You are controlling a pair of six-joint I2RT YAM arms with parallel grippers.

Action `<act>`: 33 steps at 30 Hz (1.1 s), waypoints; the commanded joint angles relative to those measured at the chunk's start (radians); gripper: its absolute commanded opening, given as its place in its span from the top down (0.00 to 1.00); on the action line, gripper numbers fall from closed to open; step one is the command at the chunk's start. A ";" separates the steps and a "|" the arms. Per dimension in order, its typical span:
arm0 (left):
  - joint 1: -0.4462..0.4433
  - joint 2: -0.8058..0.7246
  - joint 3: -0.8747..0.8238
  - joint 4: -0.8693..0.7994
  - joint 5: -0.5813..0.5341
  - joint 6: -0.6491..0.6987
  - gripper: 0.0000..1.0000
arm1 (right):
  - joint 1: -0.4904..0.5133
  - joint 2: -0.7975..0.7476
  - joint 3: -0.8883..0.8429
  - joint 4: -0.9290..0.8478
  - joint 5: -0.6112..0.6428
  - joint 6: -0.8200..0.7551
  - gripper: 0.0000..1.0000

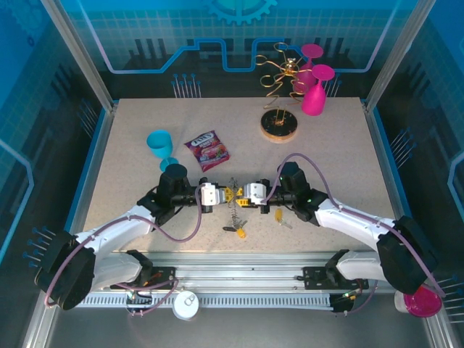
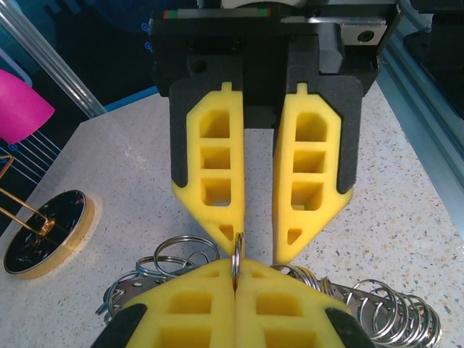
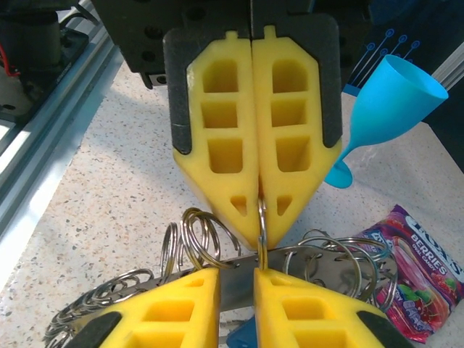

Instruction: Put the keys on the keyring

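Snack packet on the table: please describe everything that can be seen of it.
The snack packet is a shiny plastic bag, purple and red, with pictures of berries and the word BERRIES printed on it. It looks sealed and lies flat, turned at an angle, on the speckled table. In the top view it is to the right of the blue goblet and apart from it. Nothing seems to rest on it.

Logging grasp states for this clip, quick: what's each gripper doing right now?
Left gripper: closed, pinching the keyring.
Right gripper: open, jaws either side of that ring.
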 commanded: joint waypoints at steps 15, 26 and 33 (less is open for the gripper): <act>-0.019 0.010 -0.001 0.053 -0.012 0.079 1.00 | 0.012 -0.020 0.012 0.059 0.017 -0.031 0.81; -0.091 -0.005 -0.013 0.058 -0.179 0.330 1.00 | 0.033 -0.098 -0.026 -0.046 0.150 -0.237 0.81; -0.096 -0.010 -0.018 0.051 -0.178 0.336 1.00 | 0.051 -0.091 -0.020 -0.037 0.187 -0.277 0.84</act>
